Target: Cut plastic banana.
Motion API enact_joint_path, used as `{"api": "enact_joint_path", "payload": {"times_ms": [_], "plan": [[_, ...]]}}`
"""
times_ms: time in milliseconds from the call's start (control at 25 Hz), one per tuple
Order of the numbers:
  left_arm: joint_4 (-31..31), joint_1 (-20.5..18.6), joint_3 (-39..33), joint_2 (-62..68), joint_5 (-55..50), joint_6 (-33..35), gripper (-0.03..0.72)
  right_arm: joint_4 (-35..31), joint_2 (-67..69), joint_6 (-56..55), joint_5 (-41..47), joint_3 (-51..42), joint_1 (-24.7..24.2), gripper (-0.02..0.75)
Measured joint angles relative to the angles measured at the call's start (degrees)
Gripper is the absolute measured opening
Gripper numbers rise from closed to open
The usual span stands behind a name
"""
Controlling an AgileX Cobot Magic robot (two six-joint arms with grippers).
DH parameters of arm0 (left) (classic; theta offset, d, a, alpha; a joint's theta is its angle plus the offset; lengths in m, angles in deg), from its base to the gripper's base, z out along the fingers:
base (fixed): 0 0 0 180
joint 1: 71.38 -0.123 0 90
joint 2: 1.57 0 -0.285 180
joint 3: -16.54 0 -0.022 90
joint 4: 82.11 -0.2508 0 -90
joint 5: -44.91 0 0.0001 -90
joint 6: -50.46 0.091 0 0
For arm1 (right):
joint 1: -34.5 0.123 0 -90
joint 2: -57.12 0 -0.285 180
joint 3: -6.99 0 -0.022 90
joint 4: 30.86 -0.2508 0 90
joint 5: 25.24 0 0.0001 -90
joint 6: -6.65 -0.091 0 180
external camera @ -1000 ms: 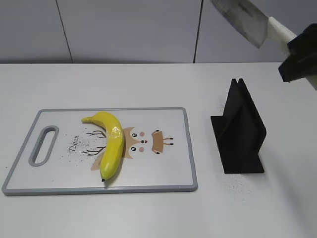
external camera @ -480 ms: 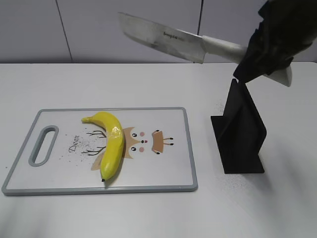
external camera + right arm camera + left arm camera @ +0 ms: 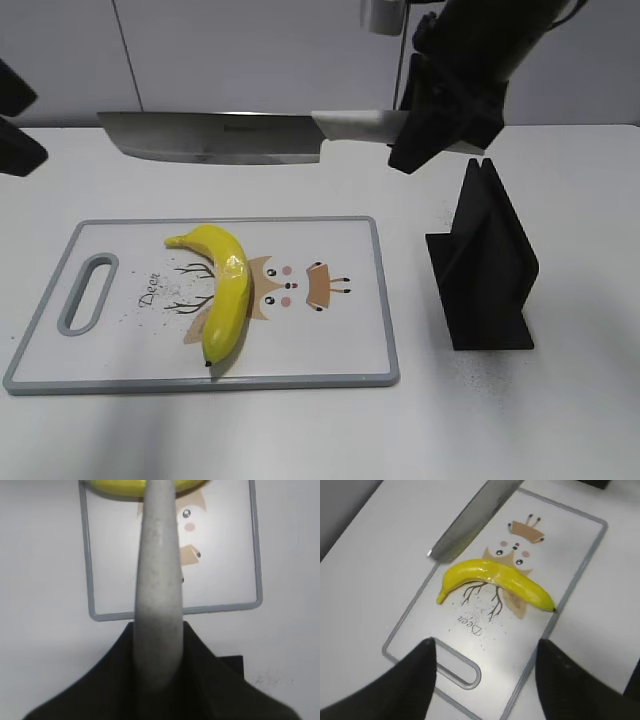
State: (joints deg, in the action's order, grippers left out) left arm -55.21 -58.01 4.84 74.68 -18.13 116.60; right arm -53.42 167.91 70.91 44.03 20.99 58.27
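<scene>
The plastic banana (image 3: 225, 285) lies on the white cutting board (image 3: 385, 300), glossy yellow with a clear band round its middle. My right gripper (image 3: 440, 110) is shut on the pale handle of a large knife (image 3: 210, 137). It holds the knife level in the air above the board's far edge, blade pointing left and clear of the banana. In the right wrist view the handle (image 3: 157, 580) runs up between the fingers (image 3: 158, 627) towards the banana (image 3: 125, 486). My left gripper (image 3: 15, 120) is open and empty, and in the left wrist view it (image 3: 485, 641) hovers over the board's handle end, near the banana (image 3: 495, 580).
A black knife stand (image 3: 485, 265) sits on the white table right of the board; its corner shows in the right wrist view (image 3: 232, 662). The board's handle slot (image 3: 88, 292) is at its left end. A grey wall runs behind the table.
My right arm swung the knife left and down, from a high tilted pose at the right to level over the board's far edge. My left gripper entered the exterior view at the left edge.
</scene>
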Motion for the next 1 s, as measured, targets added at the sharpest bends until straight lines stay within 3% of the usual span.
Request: {"api": "enact_joint_path", "payload": {"times_ms": [160, 480, 560, 720, 760, 840, 1000], "plan": [[0.06, 2.40, 3.89, 7.06, -2.22, 3.80, 0.591, -0.44, 4.28, 3.78, 0.07, 5.03, 1.87, 0.161], [-0.15, 2.55, 5.55, 15.05, -1.31, 4.27, 0.572, -0.59, 6.28, 7.48, -0.13, 6.99, 3.13, 0.161], [-0.15, 2.60, 5.55, 15.87, -0.91, 4.27, 0.493, -0.51, 6.30, 7.48, -0.13, 6.99, 3.13, 0.161], [-0.28, 2.60, 5.55, 16.48, 1.22, 4.33, 0.136, -1.48, 6.30, 8.06, -0.07, 6.99, 3.13, 0.161], [-0.22, 2.60, 5.55, 16.55, 1.93, 4.39, 0.089, -1.80, 6.30, 8.06, -0.07, 6.99, 3.13, 0.161], [-0.22, 2.60, 5.55, 16.67, 2.76, 4.44, 0.035, -1.94, 6.30, 8.02, -0.13, 6.99, 3.13, 0.161], [-0.27, 2.60, 5.55, 16.67, 2.96, 5.41, 0.022, -2.06, 6.30, 8.34, -0.25, 6.99, 3.13, 0.161]]}}
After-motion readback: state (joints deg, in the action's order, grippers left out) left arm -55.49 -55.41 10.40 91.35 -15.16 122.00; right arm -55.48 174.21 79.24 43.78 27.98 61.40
